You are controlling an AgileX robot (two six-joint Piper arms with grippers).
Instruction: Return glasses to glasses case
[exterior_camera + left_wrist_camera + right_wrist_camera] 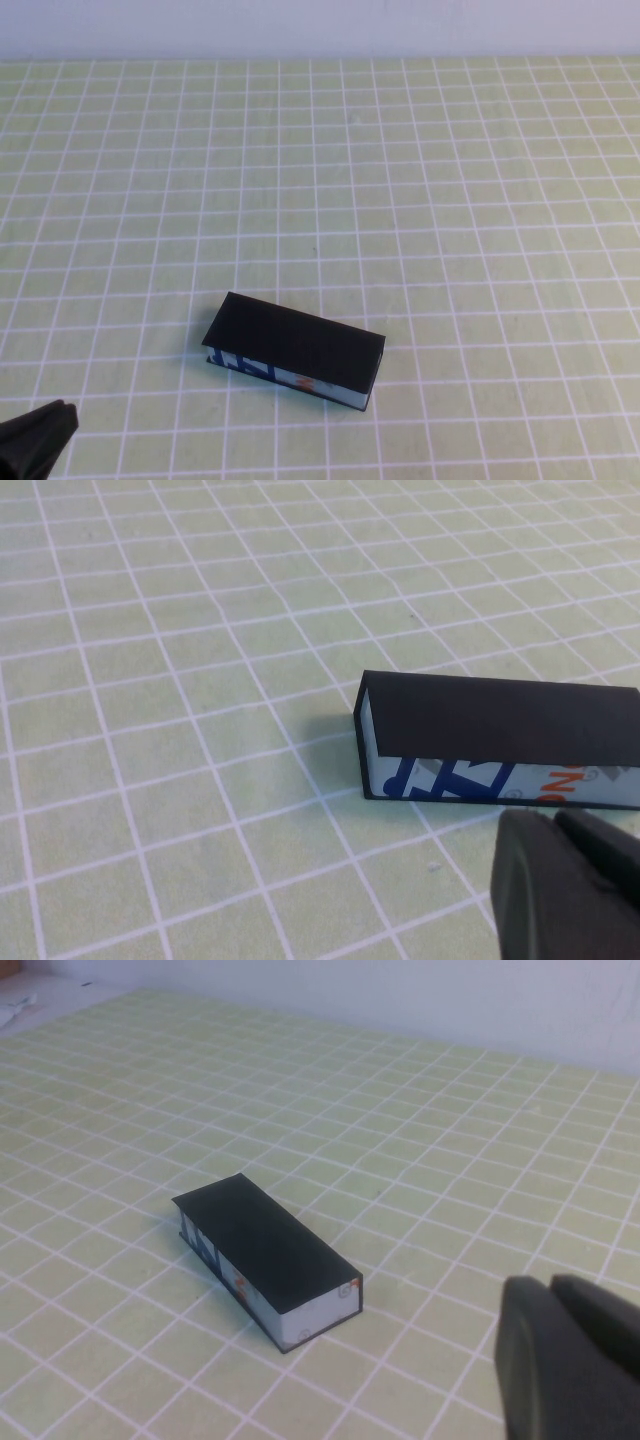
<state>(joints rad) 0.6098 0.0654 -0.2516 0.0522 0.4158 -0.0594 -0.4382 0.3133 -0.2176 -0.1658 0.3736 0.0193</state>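
Glasses case: flat black lid, shut; long side printed blue on white with an orange patch; short end white, black-edged. Counter: pale yellow-green, ruled into squares by thin white lines. Left claw: matte black, low beside the case's near end. Right claw: matte black, near the case's white end, apart. Back wall: plain pale blue-white.

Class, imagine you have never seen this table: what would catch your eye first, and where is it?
First, the closed black glasses case, lying alone near the front middle of the green checked table, its printed long side facing the robot. Next, the left gripper, shut, at the front-left corner; the right gripper, shut, waits apart from the case. No glasses show.
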